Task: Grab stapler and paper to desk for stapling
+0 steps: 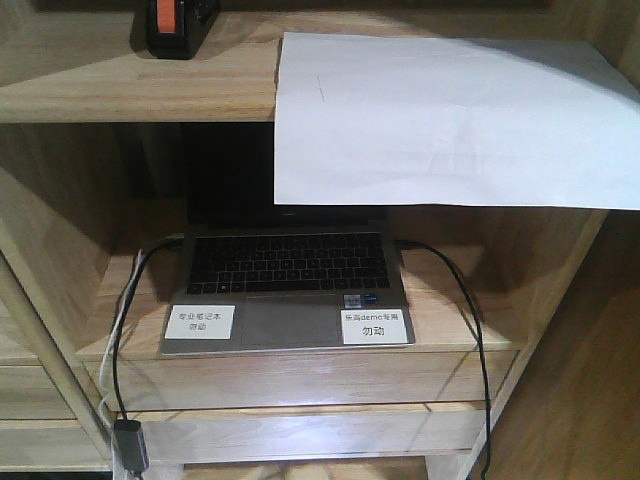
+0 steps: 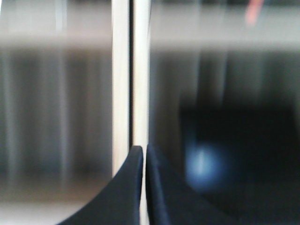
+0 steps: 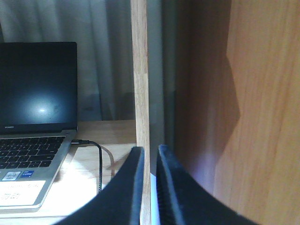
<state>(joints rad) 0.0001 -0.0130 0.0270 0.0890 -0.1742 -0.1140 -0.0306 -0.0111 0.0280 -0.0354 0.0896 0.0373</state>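
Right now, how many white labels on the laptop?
2. Left label on the laptop palm rest, left of the touchpad; right label right of it. The paper may hide more.

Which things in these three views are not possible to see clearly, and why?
Stapler: front view, mostly cut off by the top edge.
Laptop screen: front view, hidden behind the hanging paper.
Left wrist view: everything beyond the fingers is blurred.
Right wrist view: the laptop's left part is cut off by the left edge.

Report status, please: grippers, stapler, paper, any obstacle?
Left gripper shut, empty. Right gripper shut, empty. Stapler and paper on upper shelf, untouched. Paper hangs over laptop screen.
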